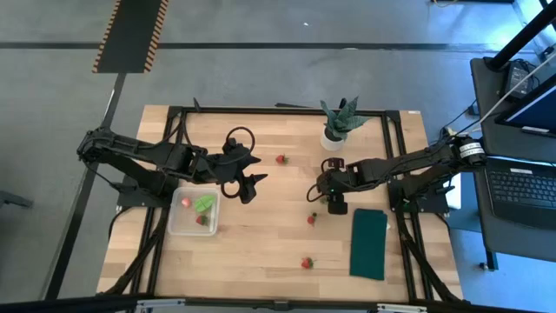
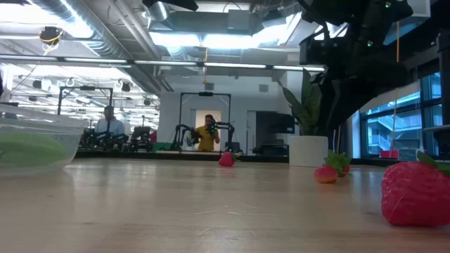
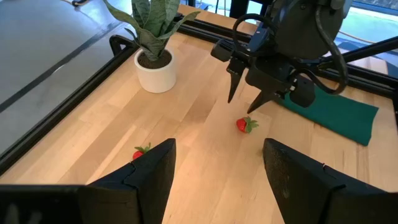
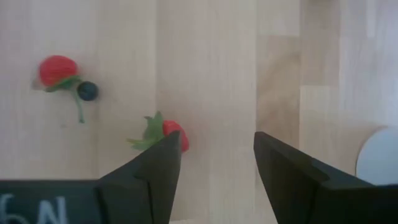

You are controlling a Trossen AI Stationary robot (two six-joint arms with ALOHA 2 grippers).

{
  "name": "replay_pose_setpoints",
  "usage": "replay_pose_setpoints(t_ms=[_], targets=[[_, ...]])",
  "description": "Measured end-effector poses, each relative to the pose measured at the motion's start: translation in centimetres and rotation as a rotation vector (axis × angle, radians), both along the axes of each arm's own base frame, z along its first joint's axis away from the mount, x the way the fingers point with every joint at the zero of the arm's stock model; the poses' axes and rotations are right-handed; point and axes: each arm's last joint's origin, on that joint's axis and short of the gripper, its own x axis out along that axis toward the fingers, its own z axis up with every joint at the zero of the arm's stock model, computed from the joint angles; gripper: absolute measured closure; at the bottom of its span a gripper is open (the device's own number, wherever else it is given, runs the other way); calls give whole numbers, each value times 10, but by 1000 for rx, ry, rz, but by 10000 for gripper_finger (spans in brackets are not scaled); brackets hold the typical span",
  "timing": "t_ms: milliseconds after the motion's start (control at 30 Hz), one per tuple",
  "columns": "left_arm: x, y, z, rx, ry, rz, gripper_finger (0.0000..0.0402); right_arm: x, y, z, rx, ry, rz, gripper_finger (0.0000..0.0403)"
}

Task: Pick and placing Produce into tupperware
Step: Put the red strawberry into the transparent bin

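Strawberries [image 4: 174, 135] just under my spread, empty right gripper [image 1: 316, 195] wait; tupperware [image 1: 176, 228] by my open left gripper [image 1: 253, 170] holds three pieces

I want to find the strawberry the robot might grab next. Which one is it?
Find the potted plant at the table's far edge, then the right hand nearer you. The strawberry lies on bare wood right by that open hand, left of the green cloth. The other loose strawberries lie farther from it.

Tupperware [image 1: 193, 214] left of cloth [image 1: 368, 244], strawberries [image 1: 307, 263] between.
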Motion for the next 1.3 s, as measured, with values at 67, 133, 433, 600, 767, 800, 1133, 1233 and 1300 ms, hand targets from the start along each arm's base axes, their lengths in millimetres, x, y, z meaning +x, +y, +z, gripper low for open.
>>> replay_pose_setpoints(t_ms=[67,133,433,600,767,800,1133,1233,1300], targets=[[0,0,0,0,0,0,168,0,2,1,-6,1,24,195],[0,0,0,0,0,0,168,1,3,1,-2,-7,31,185],[0,0,0,0,0,0,168,1,5,1,35,-3,65,105],[0,0,0,0,1,0,168,1,5,1,58,-14,13,95],[0,0,0,0,0,0,168,1,5,1,72,-19,-20,95],[0,0,0,0,0,0,168,1,5,0,77,-24,-32,95],[0,-1,0,-17,4,-24,168,-5,5,-14,100,-1,-40,95],[0,-1,0,-17,4,-24,168,-3,6,-14,107,-16,-32,95],[0,-1,0,-17,4,-24,168,-1,6,-17,104,-10,-18,95]])
